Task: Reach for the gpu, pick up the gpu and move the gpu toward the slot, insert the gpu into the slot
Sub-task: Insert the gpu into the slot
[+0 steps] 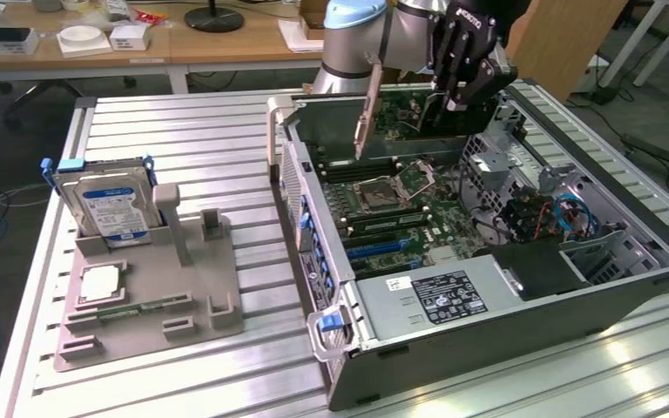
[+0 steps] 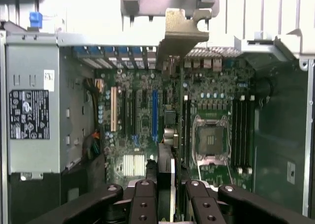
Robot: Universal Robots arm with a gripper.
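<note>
Wooden desks line the back of a lab room; in front, a ribbed metal table point(image 1: 195, 131) fills the exterior view. At about eight o'clock on it sits a grey fixture tray point(image 1: 206, 296), with a blue-labelled hard drive point(image 1: 108, 205) standing upright at its far end and a memory stick point(image 1: 137, 307) lying flat nearer the front. From the centre out to four o'clock lies an open computer case point(image 1: 521, 322), its motherboard point(image 1: 428, 209) facing up.

At roughly one o'clock the arm reaches down into the case. The gripper point(image 1: 460, 97) is clamped on the gpu point(image 1: 416, 117), which hangs on edge above the far part of the board, clear of it and not seated. In the wrist view its metal bracket point(image 2: 183, 32) sits close to the case's rear wall, and the card's edge runs between the blue slot point(image 2: 155, 113) and the CPU socket point(image 2: 210, 140).

I judge the main risk to be misalignment: the card's edge does not look lined up over a slot, so it could press on board components. The bracket could also catch the rear wall, twisting the card in the grip.
</note>
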